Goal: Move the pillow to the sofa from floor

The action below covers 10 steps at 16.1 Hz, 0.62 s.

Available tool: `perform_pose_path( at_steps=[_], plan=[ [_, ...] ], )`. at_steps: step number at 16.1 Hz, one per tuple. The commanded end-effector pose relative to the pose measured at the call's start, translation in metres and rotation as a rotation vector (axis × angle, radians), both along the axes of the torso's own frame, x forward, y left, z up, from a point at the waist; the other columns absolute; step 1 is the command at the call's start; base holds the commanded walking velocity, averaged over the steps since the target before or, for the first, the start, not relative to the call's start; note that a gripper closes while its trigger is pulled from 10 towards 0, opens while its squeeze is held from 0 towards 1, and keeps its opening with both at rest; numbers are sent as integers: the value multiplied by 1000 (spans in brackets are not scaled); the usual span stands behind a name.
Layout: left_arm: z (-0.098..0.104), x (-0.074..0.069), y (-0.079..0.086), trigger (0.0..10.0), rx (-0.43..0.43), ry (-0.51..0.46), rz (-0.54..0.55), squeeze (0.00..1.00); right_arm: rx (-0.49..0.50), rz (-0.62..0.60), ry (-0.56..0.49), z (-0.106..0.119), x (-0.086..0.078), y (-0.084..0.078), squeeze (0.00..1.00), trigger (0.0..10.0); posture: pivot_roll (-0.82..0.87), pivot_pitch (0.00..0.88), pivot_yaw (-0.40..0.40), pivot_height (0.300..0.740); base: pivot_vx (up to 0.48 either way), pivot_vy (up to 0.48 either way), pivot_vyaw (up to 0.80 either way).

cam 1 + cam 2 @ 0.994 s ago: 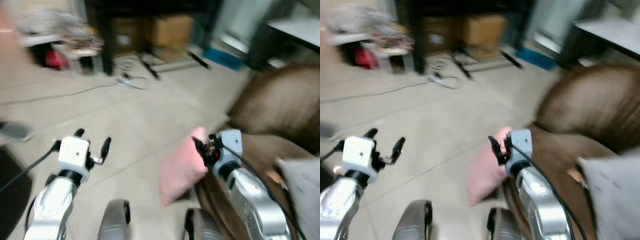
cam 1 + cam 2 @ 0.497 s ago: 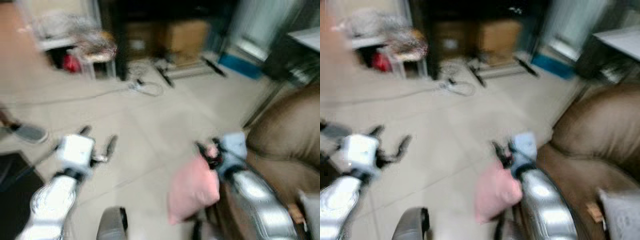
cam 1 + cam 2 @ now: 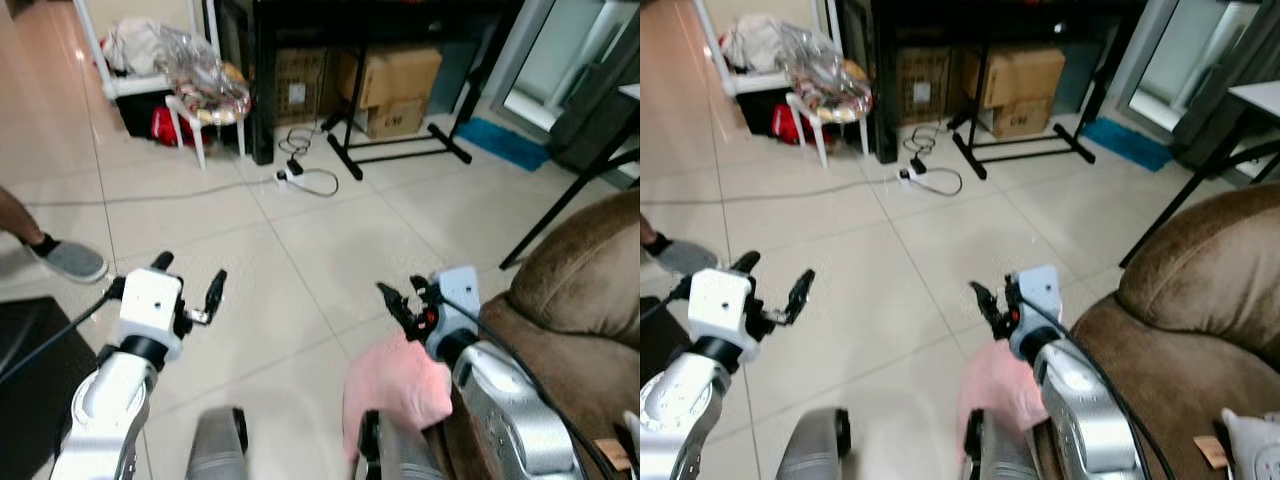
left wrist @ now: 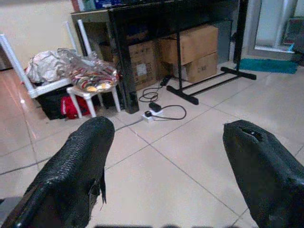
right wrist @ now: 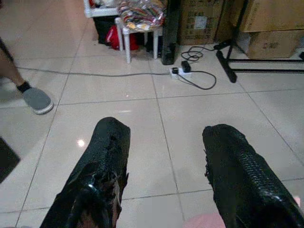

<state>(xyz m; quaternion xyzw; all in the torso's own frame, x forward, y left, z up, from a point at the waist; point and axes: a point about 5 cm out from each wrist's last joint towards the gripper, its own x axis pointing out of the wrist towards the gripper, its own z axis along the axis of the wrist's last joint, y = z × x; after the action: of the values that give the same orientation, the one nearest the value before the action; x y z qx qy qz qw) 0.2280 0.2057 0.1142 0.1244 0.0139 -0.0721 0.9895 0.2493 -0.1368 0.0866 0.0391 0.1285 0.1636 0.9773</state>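
In the left eye view the pink pillow [image 3: 397, 388] sits low at about 5 o'clock, against the front edge of the brown sofa [image 3: 585, 290] that fills the 3 to 4 o'clock side; whether it rests on the tiled floor [image 3: 300, 240] or hangs off it cannot be told, and it is not on the seat. The right gripper [image 3: 403, 298] is just above the pillow's top edge with its two black fingers apart, and no part of the pillow shows between them; the left gripper [image 3: 188, 282] is held up at 8 o'clock, fingers spread on nothing. A person's foot in a grey shoe [image 3: 68, 260] stands at 9 o'clock. The right eye view gives the same layout, the pillow [image 3: 1002, 388] under the right arm beside the sofa's arm, with a cable and power strip [image 3: 923, 174] at 12 o'clock. The left wrist view looks between wide-set fingers [image 4: 78, 161] at bare tile and cardboard boxes [image 4: 194, 47]. The right wrist view shows spread fingers [image 5: 105, 152] with a sliver of pink at the frame's lower edge. As I judge it, the task is roughly halfway: the pillow is at the sofa, but securing it and placing it on the cushion remain.
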Motion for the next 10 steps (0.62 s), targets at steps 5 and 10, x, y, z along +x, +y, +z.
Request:
perform_pose_path(
  at_steps=[5,10],
  plan=[
    [-2,7,0,10000,28,-13,28,0,60,-147,52,-12,6,-16,0,10000,64,0,-80,525,0,0,0],
    [-2,8,2,10000,18,-19,47,0,70,-150,54,-12,7,-14,0,10000,65,0,-81,495,0,0,0]
  ],
)
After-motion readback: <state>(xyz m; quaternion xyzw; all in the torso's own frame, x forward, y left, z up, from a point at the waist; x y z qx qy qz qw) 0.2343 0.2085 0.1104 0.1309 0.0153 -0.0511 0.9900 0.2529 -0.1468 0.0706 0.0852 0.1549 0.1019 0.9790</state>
